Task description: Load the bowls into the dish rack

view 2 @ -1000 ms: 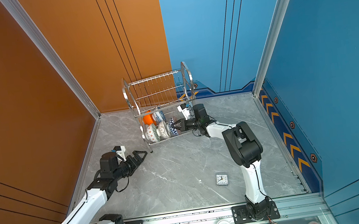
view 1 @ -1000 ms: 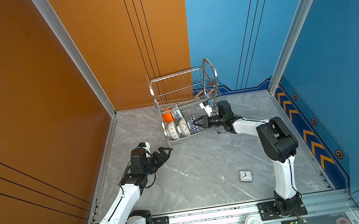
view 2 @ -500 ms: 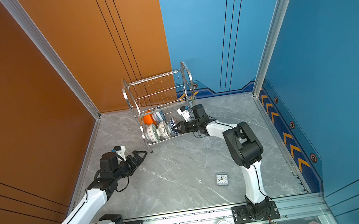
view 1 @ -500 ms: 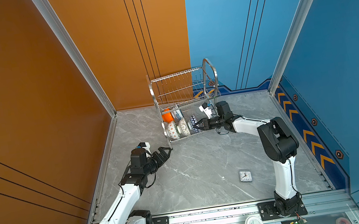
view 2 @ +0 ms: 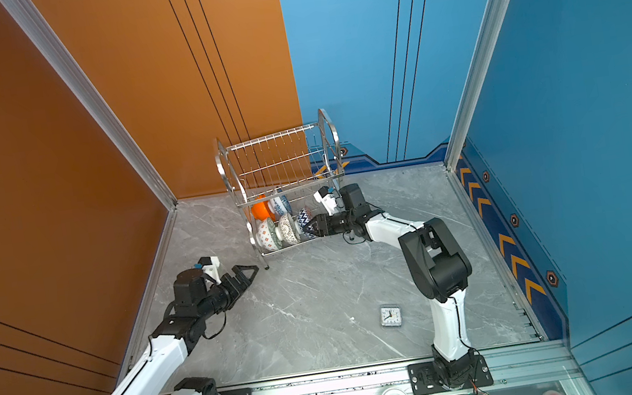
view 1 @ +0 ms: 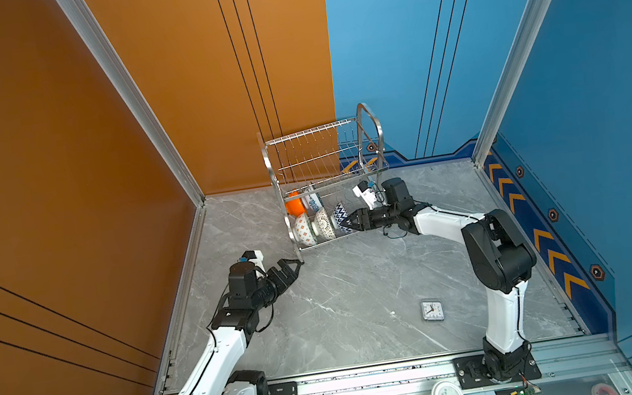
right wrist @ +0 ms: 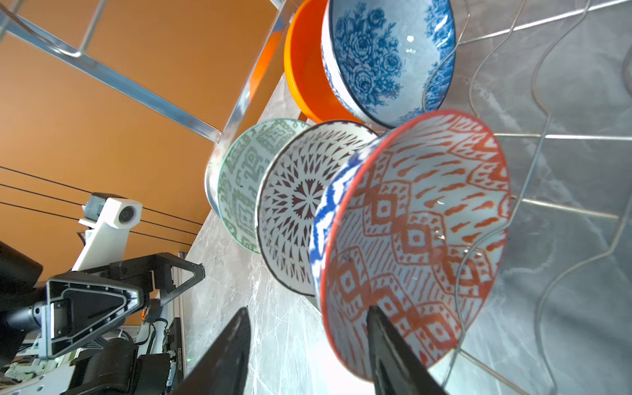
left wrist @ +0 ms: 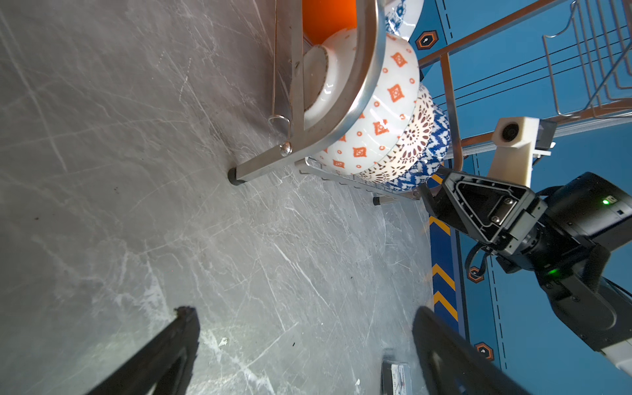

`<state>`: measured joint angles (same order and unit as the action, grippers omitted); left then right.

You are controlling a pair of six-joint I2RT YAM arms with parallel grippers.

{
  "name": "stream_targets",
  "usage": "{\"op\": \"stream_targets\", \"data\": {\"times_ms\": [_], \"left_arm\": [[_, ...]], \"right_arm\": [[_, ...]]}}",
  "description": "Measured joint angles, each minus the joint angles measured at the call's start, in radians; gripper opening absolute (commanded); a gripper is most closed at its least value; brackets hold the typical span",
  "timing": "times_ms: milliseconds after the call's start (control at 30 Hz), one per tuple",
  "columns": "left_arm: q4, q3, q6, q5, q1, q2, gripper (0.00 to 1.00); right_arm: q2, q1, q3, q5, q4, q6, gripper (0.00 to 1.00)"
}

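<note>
While your right gripper (right wrist: 307,309) straddles the rim of a bowl (right wrist: 420,219), jaws apart, your left gripper (left wrist: 303,309) gapes empty. The right wrist view shows that.

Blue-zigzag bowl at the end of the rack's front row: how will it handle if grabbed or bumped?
Probably rigid, breakable and slick: the bowl shows glossy glaze with glare spots. It stands on edge in the dish rack wire slots, so a nudge from the right hand could tip or roll it.
</note>
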<state>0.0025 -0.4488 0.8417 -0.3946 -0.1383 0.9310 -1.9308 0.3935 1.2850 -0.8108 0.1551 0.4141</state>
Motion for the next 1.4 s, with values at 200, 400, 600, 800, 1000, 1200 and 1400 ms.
{"op": "stream_targets", "data": {"times_ms": [200,400,600,800,1000,1200,1400], "left_arm": [[-0.026,-0.002,-0.007,0.000,0.000,-0.028,0.98],[-0.087,-0.055,-0.047,0.029,0.013,-0.060,0.98],[-0.139,-0.139,-0.156,0.183,0.012,-0.127,0.98],[-0.134,-0.161,-0.320,0.517,-0.021,-0.166,0.98],[0.085,0.018,-0.517,0.840,-0.026,-0.121,0.98],[0.370,0.172,-0.656,0.937,0.034,0.119,0.98],[0.580,0.136,-0.708,0.888,0.082,0.382,0.98]], "right_arm": [[0.074,0.000,-0.066,0.022,0.003,0.000,0.81],[0.198,0.000,-0.174,0.063,-0.006,-0.008,1.00],[0.419,-0.007,-0.272,0.217,-0.079,-0.035,1.00],[0.750,-0.085,-0.411,0.635,-0.158,-0.032,1.00],[0.959,-0.206,-0.637,0.989,-0.121,-0.022,1.00],[0.936,-0.208,-0.875,1.187,0.073,-0.092,1.00],[0.717,-0.170,-0.977,1.334,0.371,-0.278,1.00]]}}
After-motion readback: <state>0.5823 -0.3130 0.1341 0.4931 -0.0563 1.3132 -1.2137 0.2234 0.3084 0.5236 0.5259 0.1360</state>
